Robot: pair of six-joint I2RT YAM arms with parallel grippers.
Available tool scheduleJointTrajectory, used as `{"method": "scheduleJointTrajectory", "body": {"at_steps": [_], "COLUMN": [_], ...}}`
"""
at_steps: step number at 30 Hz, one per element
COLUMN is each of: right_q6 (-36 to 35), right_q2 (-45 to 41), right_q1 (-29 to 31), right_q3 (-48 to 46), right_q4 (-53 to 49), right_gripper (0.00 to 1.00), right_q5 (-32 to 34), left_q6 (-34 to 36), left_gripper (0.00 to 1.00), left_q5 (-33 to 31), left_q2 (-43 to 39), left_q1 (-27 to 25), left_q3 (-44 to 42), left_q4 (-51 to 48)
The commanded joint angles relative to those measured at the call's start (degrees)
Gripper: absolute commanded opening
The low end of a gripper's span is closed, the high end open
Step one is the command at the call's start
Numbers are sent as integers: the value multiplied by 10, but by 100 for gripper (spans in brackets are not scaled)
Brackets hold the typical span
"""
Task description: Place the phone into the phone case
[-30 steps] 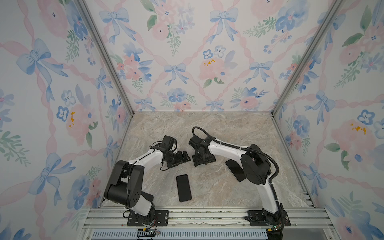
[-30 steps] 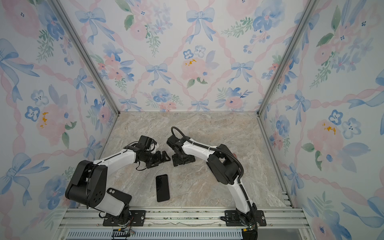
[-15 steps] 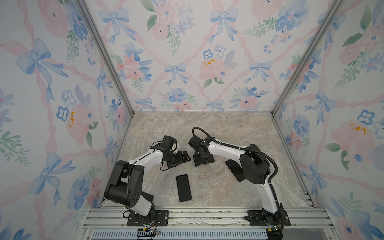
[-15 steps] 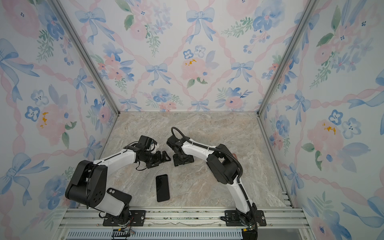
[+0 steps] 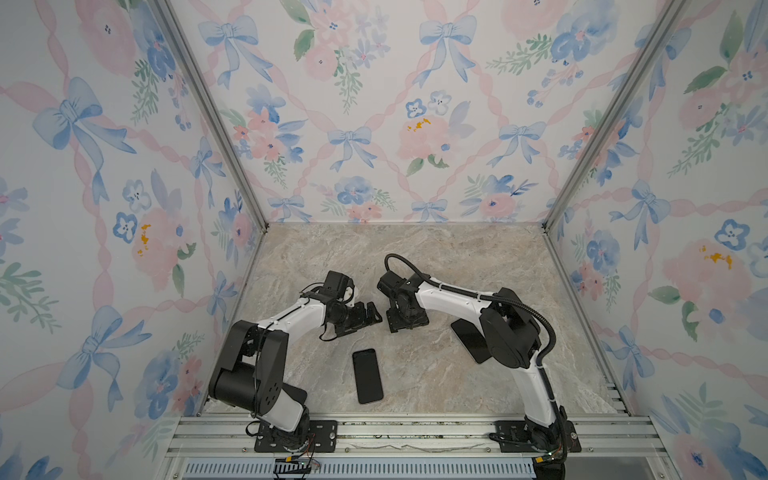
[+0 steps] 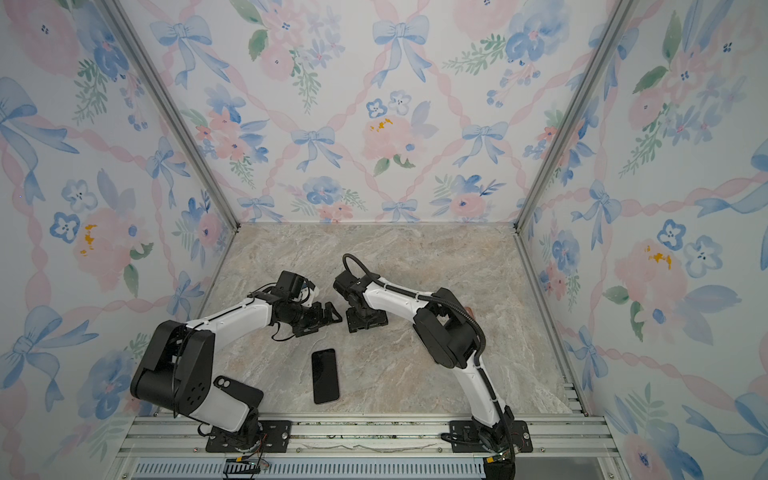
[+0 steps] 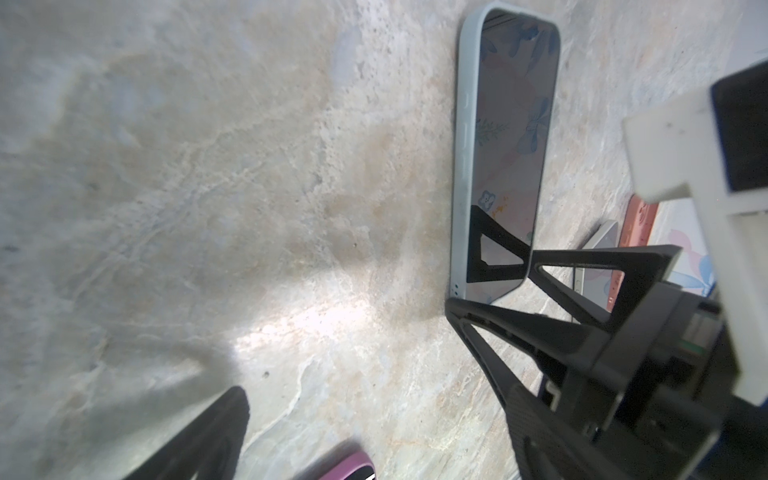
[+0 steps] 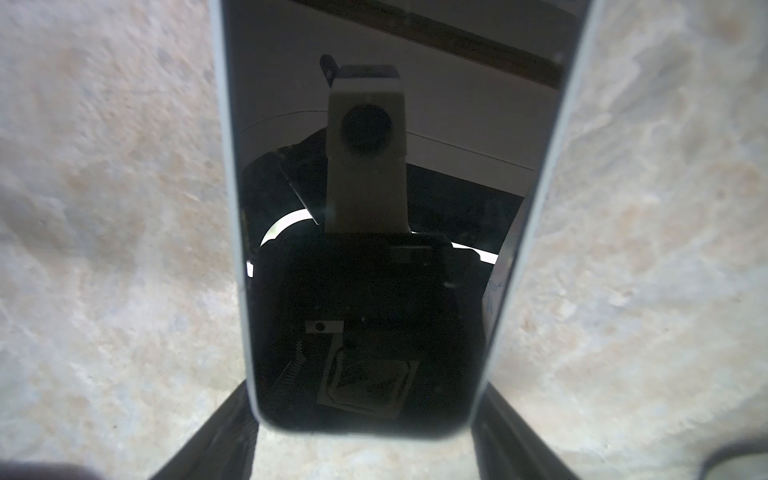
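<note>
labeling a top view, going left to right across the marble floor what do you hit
Left gripper → black phone lying nearer the front → right gripper → dark phone partly hidden under the right arm.

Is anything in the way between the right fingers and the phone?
Nothing visible is. The phone lies flat on the table, and the right fingers already sit one on each side of its end.
</note>
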Motion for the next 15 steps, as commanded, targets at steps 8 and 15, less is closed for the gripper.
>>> {"method": "scheduleJointTrajectory", "body": {"at_steps": [8,15], "right_q6": [10,-1], "right_q2": [-17,-4], "right_q1": [-34,-64], "right_q3": [12,49], "right_q4": [11,7], "right_gripper": [56,54], "right_q5": [29,35], "left_q6": [11,12], "left_gripper": [98,98], "left_q5": [12,20], "left_q2": [24,50], "left_q1": [-10,-10], "left_q3": [27,53], "left_q4": [-8,-9]}}
